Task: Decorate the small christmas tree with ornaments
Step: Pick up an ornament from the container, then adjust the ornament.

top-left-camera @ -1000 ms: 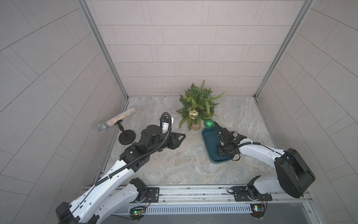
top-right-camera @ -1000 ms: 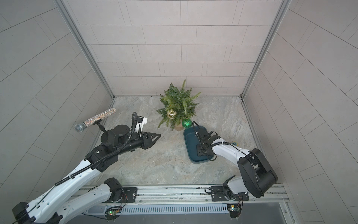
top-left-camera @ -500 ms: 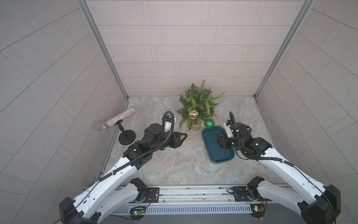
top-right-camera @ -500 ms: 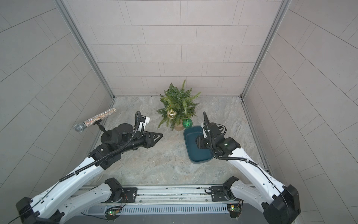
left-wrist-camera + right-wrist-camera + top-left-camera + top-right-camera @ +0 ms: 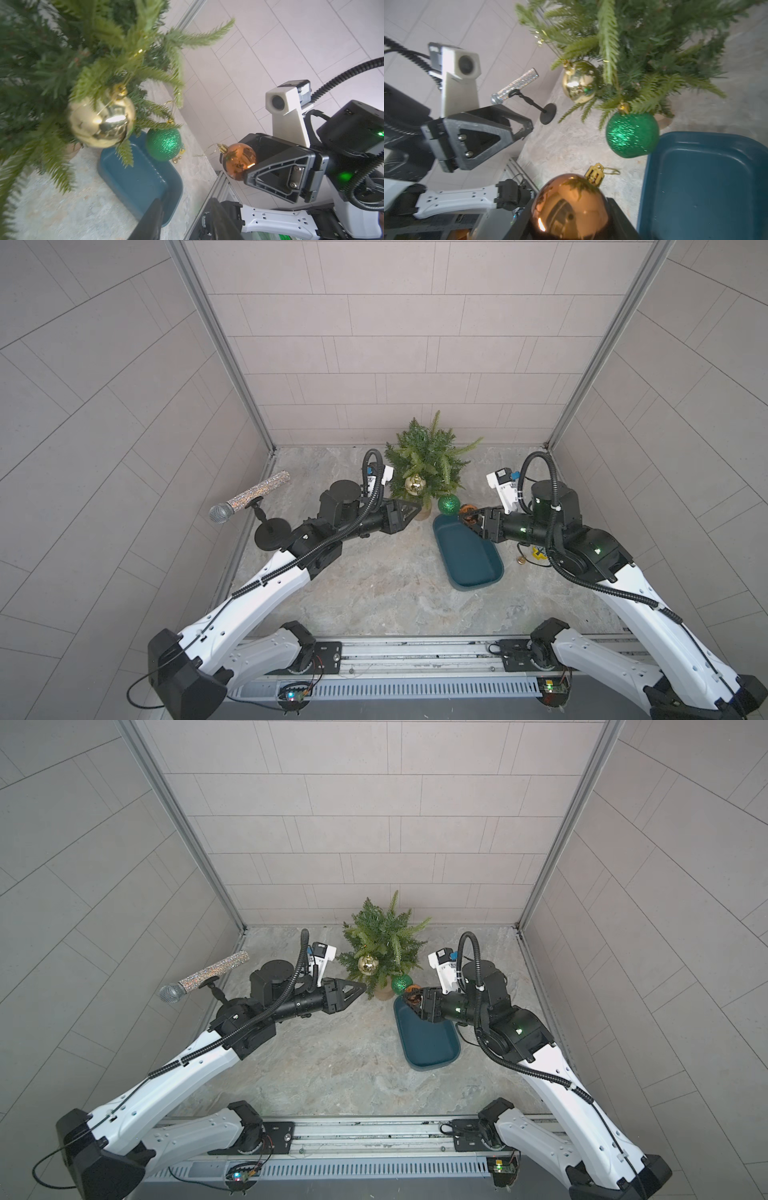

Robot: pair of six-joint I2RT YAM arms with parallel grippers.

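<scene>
**Desk:** Where does the small christmas tree (image 5: 428,460) stand?

**Photographer:** Upright at the back of the marbled table (image 5: 374,593), near the rear wall, between the two arms. A pale gold ornament (image 5: 414,484) hangs among its front branches on the side toward the left arm. A glittery green ornament (image 5: 449,504) hangs from a low branch tip on the side toward the right arm.

**Desk:** And the third bauble?

**Photographer:** The copper ornament (image 5: 569,207) is clamped between the fingers of the right gripper (image 5: 471,519), cap and loop pointing toward the tree. It is held over the far end of the teal tray (image 5: 469,568), just beside the green one.

**Desk:** The other arm?

**Photographer:** The left gripper (image 5: 185,209) points at the tree's base from the opposite side, fingers partly apart, holding nothing.

**Desk:** Anything else in frame?

**Photographer:** A glittery microphone (image 5: 249,502) rests tilted on its black stand by the left wall. A tiny brass piece (image 5: 520,560) and a flat yellow piece (image 5: 538,551) lie beyond the tray, under the right arm.
</scene>
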